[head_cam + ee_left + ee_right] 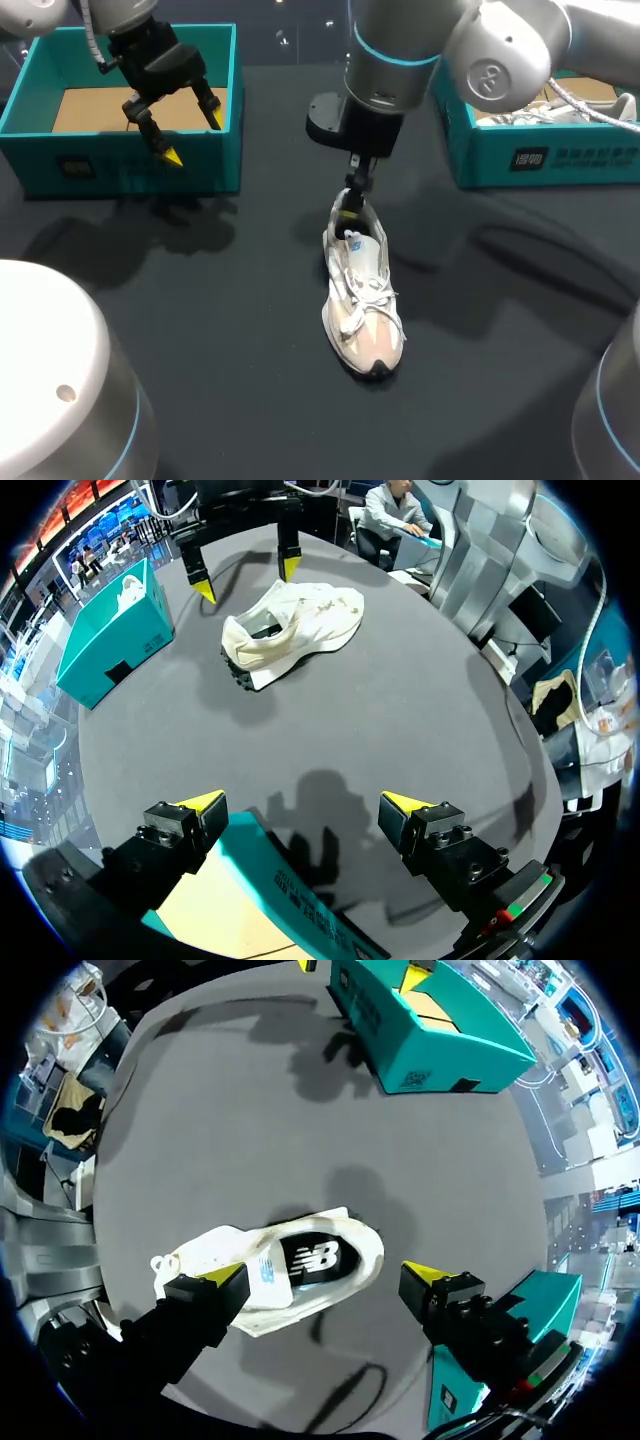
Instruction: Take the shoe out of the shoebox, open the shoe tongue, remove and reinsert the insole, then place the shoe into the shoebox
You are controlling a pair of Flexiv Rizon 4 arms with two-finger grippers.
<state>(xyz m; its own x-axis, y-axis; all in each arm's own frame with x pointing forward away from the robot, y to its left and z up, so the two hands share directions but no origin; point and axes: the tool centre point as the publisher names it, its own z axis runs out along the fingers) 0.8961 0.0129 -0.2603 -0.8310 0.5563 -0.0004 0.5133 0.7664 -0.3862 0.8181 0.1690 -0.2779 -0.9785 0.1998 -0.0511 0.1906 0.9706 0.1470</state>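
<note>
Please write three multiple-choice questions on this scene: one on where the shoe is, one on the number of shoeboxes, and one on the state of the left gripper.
1. Where is the shoe? A. in a box B. on the table C. lifted in the air
2. How many teal shoeboxes stand on the table? A. one B. two C. three
3. How is the left gripper? A. open, empty B. shut on the shoe C. shut on an insole

1 B: the shoe lies on the dark table below the right gripper.
2 B: the left shoebox and the right shoebox.
3 A: its yellow tips stand apart with nothing between them.
</note>
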